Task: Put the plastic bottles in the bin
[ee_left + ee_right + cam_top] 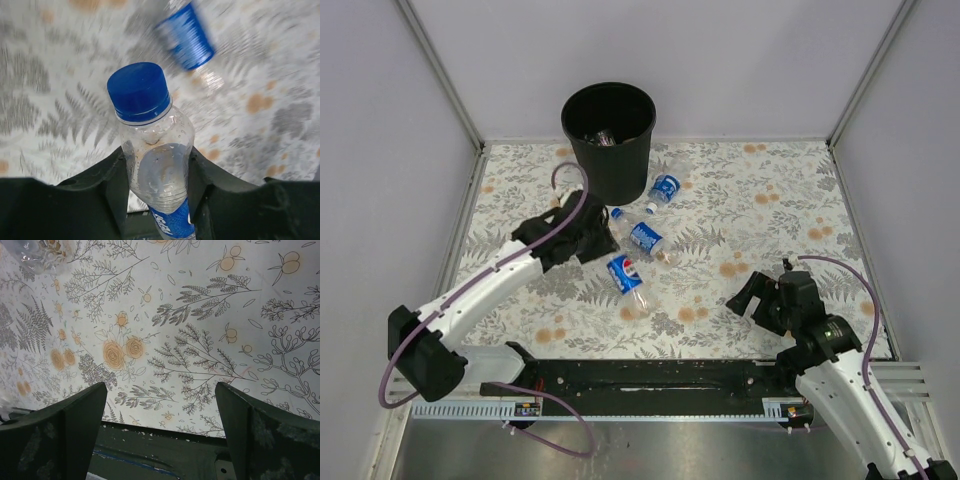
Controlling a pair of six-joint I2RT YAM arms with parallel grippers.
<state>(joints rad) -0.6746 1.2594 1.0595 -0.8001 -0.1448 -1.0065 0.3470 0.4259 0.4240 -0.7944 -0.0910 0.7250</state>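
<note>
Fern-and-blossom print in grey and orange covers the whole counter (770, 200), which is boxed in by plain pale walls (700, 60) and slanting metal posts (438, 70), with the black bin (610, 150) standing upright at its far edge. The left tool (156, 170) is clenched on a clear blue-capped bottle (150, 145) just in front of the bin, and two more blue-labelled bottles (645, 238) lie on the counter beside it. The right tool (160, 405) hangs released over bare counter, well apart from them.
</note>
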